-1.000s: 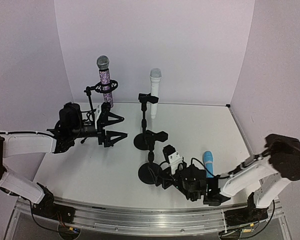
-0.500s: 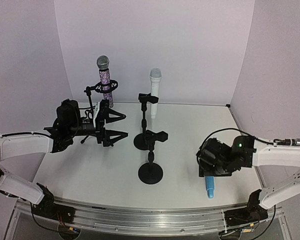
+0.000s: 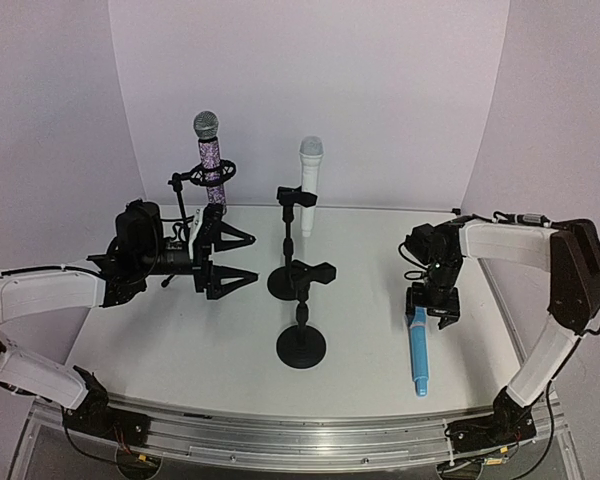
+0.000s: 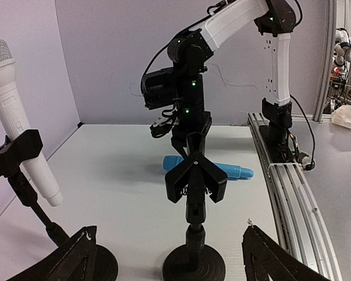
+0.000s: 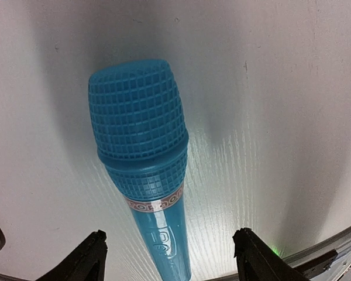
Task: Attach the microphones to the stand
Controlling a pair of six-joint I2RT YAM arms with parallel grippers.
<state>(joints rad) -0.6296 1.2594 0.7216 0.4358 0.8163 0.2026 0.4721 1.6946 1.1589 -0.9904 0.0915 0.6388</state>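
Note:
The light blue microphone lies flat on the table at the right, head toward the back. My right gripper hangs over its head end, pointing down. In the right wrist view its fingers straddle the blue microphone without touching, so the right gripper is open. The purple-glitter microphone and the white microphone stand upright in clips at the back. The front stand carries an empty clip. My left gripper is open and empty, facing that empty clip.
Two black round-based stands cluster at centre left, the white microphone's base just behind the front one. A metal rail runs along the near edge. White walls close the back and sides. My right arm rises behind the front stand in the left wrist view.
My right arm has lowered from beside the front stand and swung right, and now hangs over the blue microphone's head. The microphone has stayed put. My left arm has barely shifted.

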